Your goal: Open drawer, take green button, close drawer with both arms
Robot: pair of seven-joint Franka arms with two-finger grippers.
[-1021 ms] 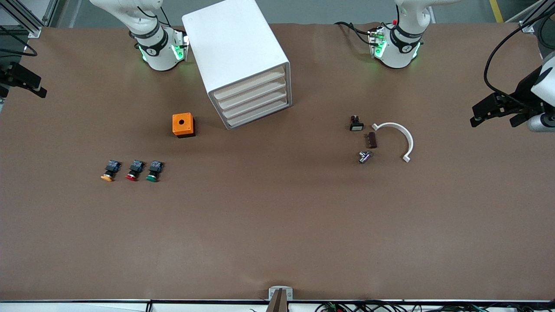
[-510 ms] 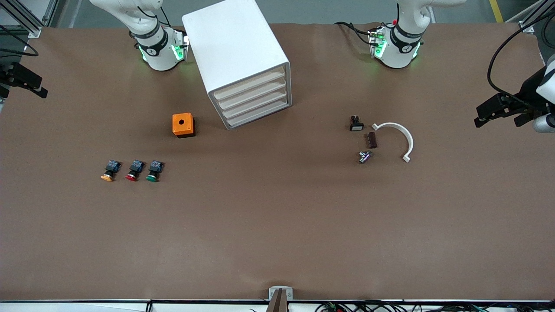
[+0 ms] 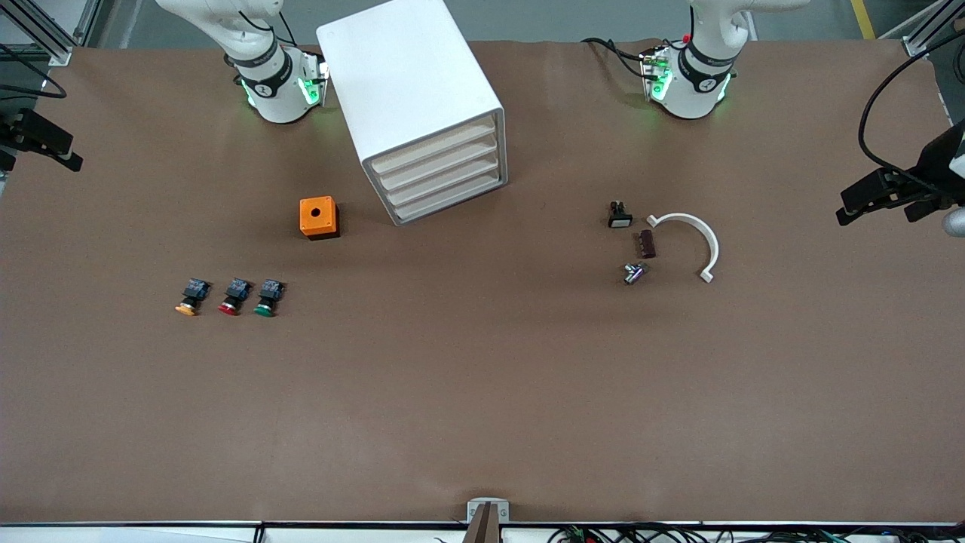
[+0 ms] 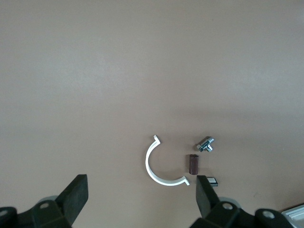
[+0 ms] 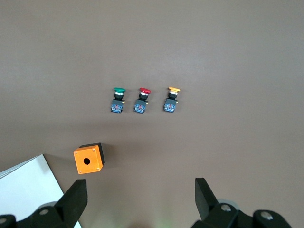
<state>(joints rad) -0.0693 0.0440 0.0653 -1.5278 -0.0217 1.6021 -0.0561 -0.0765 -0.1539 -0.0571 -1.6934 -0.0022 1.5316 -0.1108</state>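
The white cabinet (image 3: 411,90) stands between the arm bases, and its four alike cream drawer fronts (image 3: 441,177) are all shut. The green-capped button (image 3: 266,298) lies on the table, nearer to the front camera than the cabinet and toward the right arm's end; it also shows in the right wrist view (image 5: 118,99). My right gripper (image 3: 41,143) is open and empty (image 5: 140,183), high over the table's edge at the right arm's end. My left gripper (image 3: 886,205) is open and empty (image 4: 141,179), high over the table's edge at the left arm's end.
A red-capped button (image 3: 232,297) and an orange-capped button (image 3: 188,298) lie beside the green one. An orange box with a hole (image 3: 319,217) sits beside the cabinet. A white curved piece (image 3: 700,225), a brown block (image 3: 647,243), a metal part (image 3: 634,272) and a small black switch (image 3: 619,215) lie toward the left arm's end.
My left gripper has drawn back toward the left arm's end of the table. The right gripper and all things on the table have stayed put.
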